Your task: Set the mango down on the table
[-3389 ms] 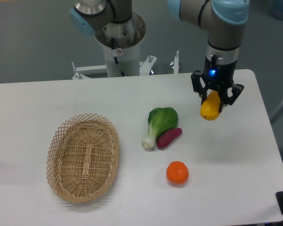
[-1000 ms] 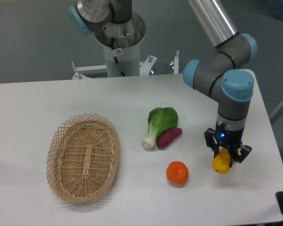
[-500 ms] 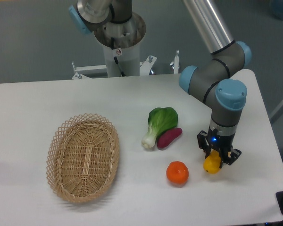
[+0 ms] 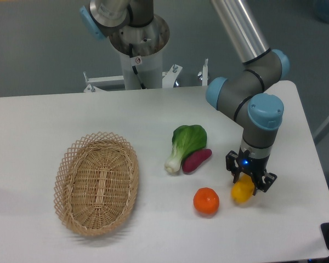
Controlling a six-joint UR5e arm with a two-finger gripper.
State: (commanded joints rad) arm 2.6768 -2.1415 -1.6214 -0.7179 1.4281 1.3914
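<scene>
Camera view: hand pinches the mango low over the white surface, just right of the orange; lowering looks nearly done, release remains.

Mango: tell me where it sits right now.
The mango is held in the gripper low over the table, on the right side of the view, just right of the orange.

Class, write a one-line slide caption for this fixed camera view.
Gripper holds the mango low over the table, beside an orange.
</scene>
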